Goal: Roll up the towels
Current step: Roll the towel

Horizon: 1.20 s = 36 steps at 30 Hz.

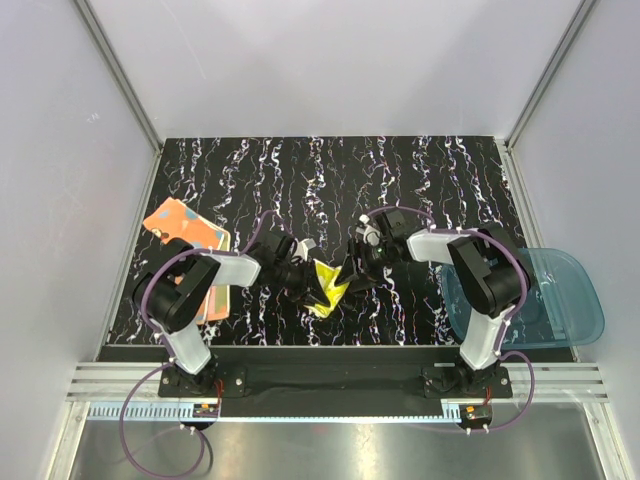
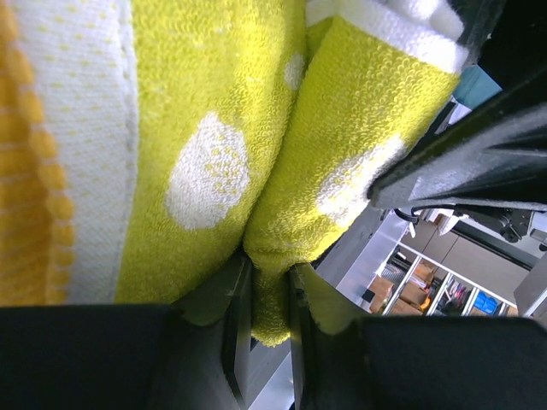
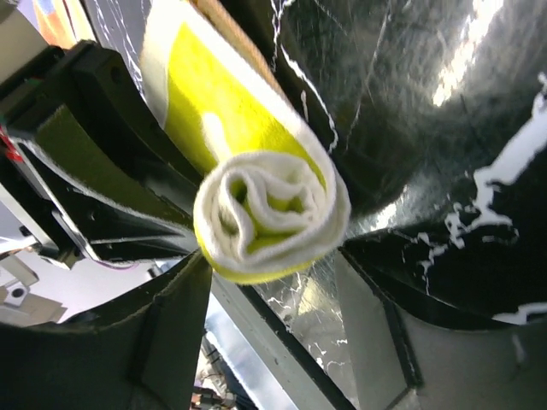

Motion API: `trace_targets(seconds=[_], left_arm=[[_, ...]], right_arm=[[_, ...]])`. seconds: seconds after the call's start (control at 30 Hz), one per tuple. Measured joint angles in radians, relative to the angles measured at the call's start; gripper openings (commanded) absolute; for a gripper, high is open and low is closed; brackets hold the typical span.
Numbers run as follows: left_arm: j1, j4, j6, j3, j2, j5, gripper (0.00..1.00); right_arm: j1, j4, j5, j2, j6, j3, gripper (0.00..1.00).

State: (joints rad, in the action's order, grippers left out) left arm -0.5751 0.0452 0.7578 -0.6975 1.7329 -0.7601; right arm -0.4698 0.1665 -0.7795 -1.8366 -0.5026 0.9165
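Observation:
The yellow towel (image 1: 326, 285) hangs bunched between my two grippers at the middle of the table. My left gripper (image 1: 300, 274) is shut on a fold of it; in the left wrist view the yellow towel (image 2: 205, 171), with white dots, fills the frame and a fold is pinched between the jaws of the left gripper (image 2: 269, 275). My right gripper (image 1: 356, 268) is open. In the right wrist view the towel's rolled end (image 3: 270, 219) sits between the spread jaws of the right gripper (image 3: 272, 261), against the left one. The orange towel (image 1: 182, 228) with blue dots lies flat at the left, partly under the left arm.
A translucent blue tray (image 1: 560, 300) sits at the right edge of the black marbled table (image 1: 420, 180), partly under the right arm. Grey walls stand close on three sides.

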Motion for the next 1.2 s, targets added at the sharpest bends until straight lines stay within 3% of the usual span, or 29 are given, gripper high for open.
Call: trace_targets(seconds=[0.23,0.4,0.53,0.7,0.93,1.2], left_arm=[[0.001,-0.014,-0.018,-0.005,0.008,-0.018,0.0],[0.003,-0.024,-0.023,-0.011,0.017,-0.032,0.0],[0.003,-0.034,-0.025,-0.015,0.017,-0.032,0.01],[0.003,-0.089,-0.039,-0.035,0.01,-0.005,0.17],[-0.009,-0.201,-0.085,-0.045,-0.074,0.139,0.36],[-0.037,-0.327,-0.118,-0.055,-0.174,0.324,0.4]], right_arm=[[-0.011,-0.029,-0.026,-0.053,-0.029,0.037,0.6],[-0.019,-0.043,-0.011,-0.074,-0.036,0.039,0.36],[-0.023,-0.04,0.003,-0.079,-0.037,0.039,0.29],[-0.026,-0.033,0.012,-0.079,-0.037,0.039,0.26],[-0.032,-0.005,0.024,-0.079,-0.039,0.045,0.24],[-0.038,0.056,0.065,-0.06,-0.042,0.057,0.23]])
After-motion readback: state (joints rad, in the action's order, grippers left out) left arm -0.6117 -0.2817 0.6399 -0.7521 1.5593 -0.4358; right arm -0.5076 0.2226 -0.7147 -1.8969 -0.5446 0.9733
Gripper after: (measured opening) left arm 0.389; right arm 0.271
